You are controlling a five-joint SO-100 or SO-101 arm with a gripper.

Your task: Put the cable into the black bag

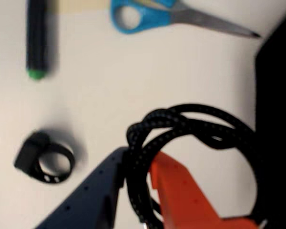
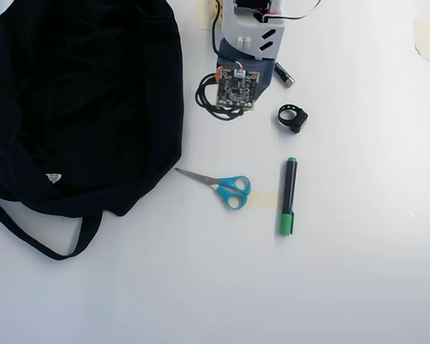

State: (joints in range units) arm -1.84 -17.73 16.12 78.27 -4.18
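Observation:
The cable (image 1: 195, 110) is a black braided coil. One side of it is pinched between the dark blue finger (image 1: 100, 191) and the orange finger (image 1: 181, 191) of my gripper (image 1: 138, 157), which is shut on it. From above, the cable (image 2: 203, 99) pokes out to the left of the wrist's circuit board, just right of the black bag (image 2: 86, 100). The bag lies flat at the overhead view's left with its white label near the bottom. In the wrist view, the bag (image 1: 276, 95) fills the right edge, close to the coil. Whether the coil touches the table I cannot tell.
Blue-handled scissors (image 2: 229, 188) lie below the arm, with a green-capped black marker (image 2: 288, 195) to their right. A small black ring strap (image 2: 294, 116) sits right of the gripper. The wrist view shows the scissors (image 1: 148, 16), marker (image 1: 36, 38) and strap (image 1: 45, 160).

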